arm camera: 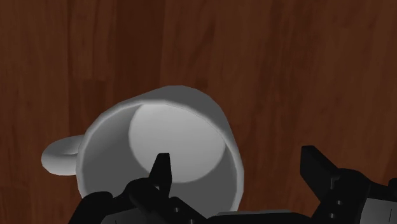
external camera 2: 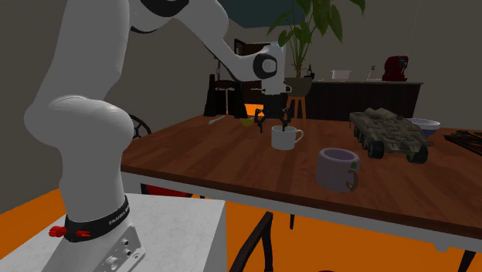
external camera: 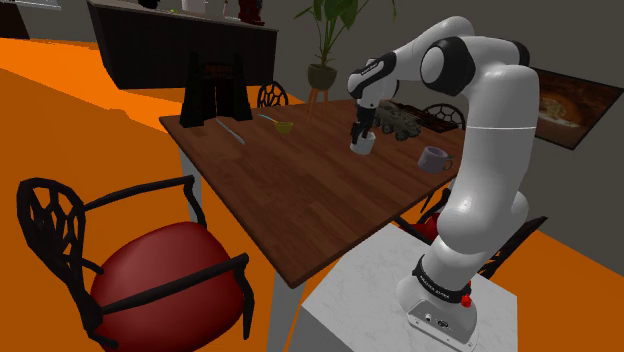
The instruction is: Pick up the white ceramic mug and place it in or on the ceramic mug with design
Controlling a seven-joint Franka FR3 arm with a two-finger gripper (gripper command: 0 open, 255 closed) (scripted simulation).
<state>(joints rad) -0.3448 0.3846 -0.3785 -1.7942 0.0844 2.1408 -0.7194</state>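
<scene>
Hovering with the gripper (arm camera: pixel 238 164) right over the white mug (arm camera: pixel 159 130), upright on the table (external camera: pixel 290 190). Straddling its wall with fingers (arm camera: pixel 162 172) apart: one dipping inside, the other hanging outside, neither pressing (handle (arm camera: pixel 60 156) sticking out on the side away from them). Looking set for closing on that wall, then carrying toward the grey mug (external camera: pixel 433 158) nearby.
</scene>
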